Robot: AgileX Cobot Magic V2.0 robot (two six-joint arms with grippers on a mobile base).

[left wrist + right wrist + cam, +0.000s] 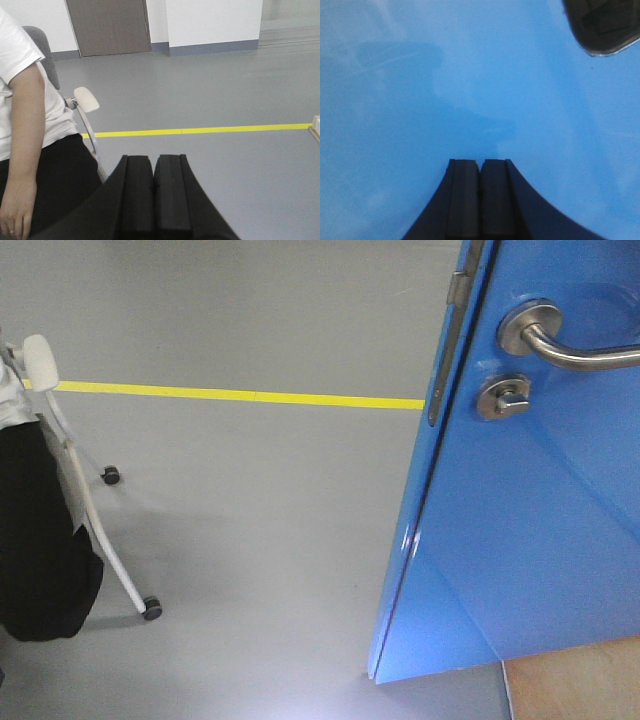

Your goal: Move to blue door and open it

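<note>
Door status: blue door (520, 530) fills the right side of the front view, its free edge swung toward you and floor visible past it, so it looks partly open already. Lever handle (560, 340) sits top right, thumb-turn lock (503, 397) just below it, latch plate (447, 350) on the door edge.

Right arm: right gripper (480, 172) points straight at the blue panel, very near it; fingers (464, 195) pressed together, nothing between them. Dark rounded object top right of that view, can't tell what it is. Whether the tips touch the panel, can't tell.

Left arm: left gripper (154, 170) faces away over open grey floor, fingers closed together and empty, doing no work.

Risks, my read:
- Glossy face + closed tips = slip. If you push at an angle, the tips may skate across the panel and mark it.
- Right arm sits off the handle, so a push w/ the latch caught would load the arm for nothing. Check the latch is free 1st.
- Person (30, 150) seated on a wheeled chair (100, 540) at left, near the yellow floor line (240, 395). Base motion or door swing toward that side could clip a caster or a leg.
- Wooden base (575, 685) at bottom right near the door foot: watch base wheels vs. it.
</note>
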